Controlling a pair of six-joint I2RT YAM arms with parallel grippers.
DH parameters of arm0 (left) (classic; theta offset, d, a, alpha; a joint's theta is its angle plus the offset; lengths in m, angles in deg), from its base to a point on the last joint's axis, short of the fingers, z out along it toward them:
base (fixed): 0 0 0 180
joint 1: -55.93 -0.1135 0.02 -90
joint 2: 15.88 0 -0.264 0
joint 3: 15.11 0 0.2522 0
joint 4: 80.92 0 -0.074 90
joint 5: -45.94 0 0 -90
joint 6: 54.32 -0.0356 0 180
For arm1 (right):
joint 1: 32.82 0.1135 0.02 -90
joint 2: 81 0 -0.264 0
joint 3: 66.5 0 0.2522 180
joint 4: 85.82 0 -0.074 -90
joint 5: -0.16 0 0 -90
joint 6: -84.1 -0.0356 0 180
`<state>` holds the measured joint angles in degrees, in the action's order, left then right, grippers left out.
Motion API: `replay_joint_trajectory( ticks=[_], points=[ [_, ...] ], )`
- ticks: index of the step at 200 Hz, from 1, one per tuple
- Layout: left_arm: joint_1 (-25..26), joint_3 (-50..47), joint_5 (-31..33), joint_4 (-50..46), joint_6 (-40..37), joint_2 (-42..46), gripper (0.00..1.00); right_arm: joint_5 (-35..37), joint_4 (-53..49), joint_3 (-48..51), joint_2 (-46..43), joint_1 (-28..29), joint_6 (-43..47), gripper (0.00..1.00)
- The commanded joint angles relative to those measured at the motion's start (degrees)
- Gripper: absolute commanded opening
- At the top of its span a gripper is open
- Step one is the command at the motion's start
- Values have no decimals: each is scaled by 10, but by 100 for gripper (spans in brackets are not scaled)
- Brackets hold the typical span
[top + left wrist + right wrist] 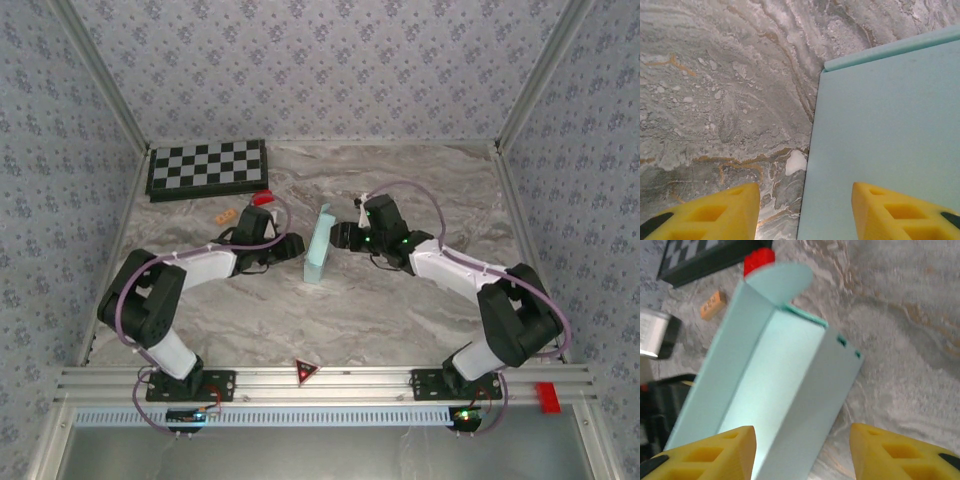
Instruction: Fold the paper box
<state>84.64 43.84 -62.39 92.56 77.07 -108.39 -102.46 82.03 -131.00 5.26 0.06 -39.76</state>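
**Both grippers open at the upright paper box, mid-table**

The left gripper (805, 212) has its yellow fingers spread apart. The near edge of the paper box (319, 248) falls in the gap between them, and bare marble table (400, 310) shows beside that edge, so nothing is clamped. The right gripper (802, 452) is also spread. One pale cyan wall of the box runs down between its fingers, with table visible to the side of it.

From above, the box stands on edge in the middle of the table, directly between the two grippers, which face each other across it. It forms an open trough with a rounded flap raised at its far end.

A small red block (262, 198) and an orange tile (226, 215) lie to the far left of the box, close to the left arm. The checkerboard (208, 167) lies beyond them in the far left corner, well apart from the box.
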Motion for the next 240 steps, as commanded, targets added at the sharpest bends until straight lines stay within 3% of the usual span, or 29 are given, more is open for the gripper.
replay_joint_trajectory(
  ticks=[1,89,178,240],
  points=[
    [-3,19,12,-25,-22,26,51,-45,47,3,16,2,-17,56],
    [-2,24,-14,-38,-43,38,52,-78,80,-3,73,2,-48,55],
    [-1,63,49,-137,-93,91,52,43,-47,-8,86,10,-68,51],
    [23,115,92,-196,-131,123,58,-16,22,-29,28,9,-38,55]
  ],
)
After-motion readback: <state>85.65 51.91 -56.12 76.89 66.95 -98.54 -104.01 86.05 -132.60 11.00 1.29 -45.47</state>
